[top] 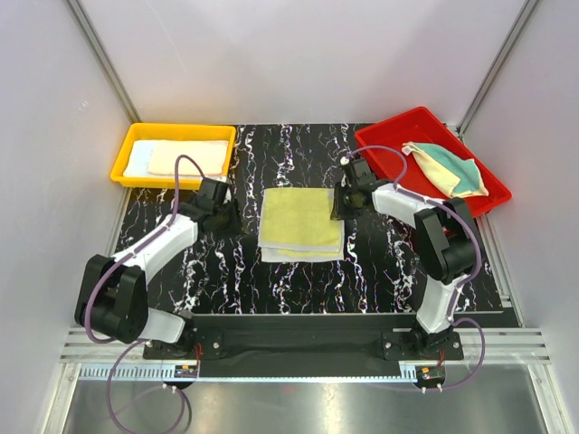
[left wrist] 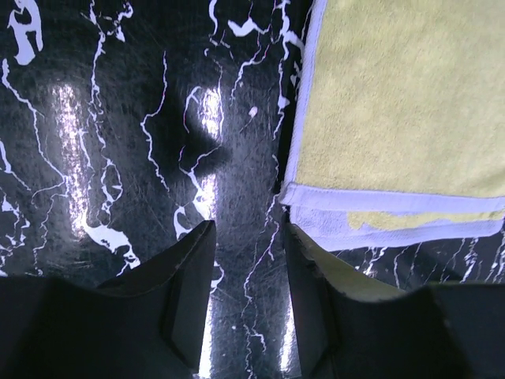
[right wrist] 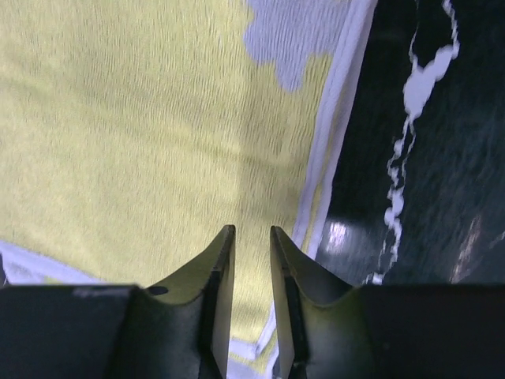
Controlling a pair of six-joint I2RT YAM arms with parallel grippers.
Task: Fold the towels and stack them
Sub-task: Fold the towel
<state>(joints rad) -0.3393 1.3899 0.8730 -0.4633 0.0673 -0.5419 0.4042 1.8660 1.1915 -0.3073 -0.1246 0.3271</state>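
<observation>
Squarely in the middle of the bench (top: 380, 262) lies a folded yellow towel (top: 301, 222), with a hand at either side.
The left hand (left wrist: 248, 229) hangs over bare bench just left of the towel's near left corner, fingers moderately apart and empty. The right hand (right wrist: 252, 230) is above the towel's right edge, fingers only a narrow slit apart, nothing between them. Pale folded towels (top: 185, 158) lie in the yellow tray (top: 181, 129) far left; crumpled towels (top: 448, 169) lie in the red tray (top: 389, 125) far right.
</observation>
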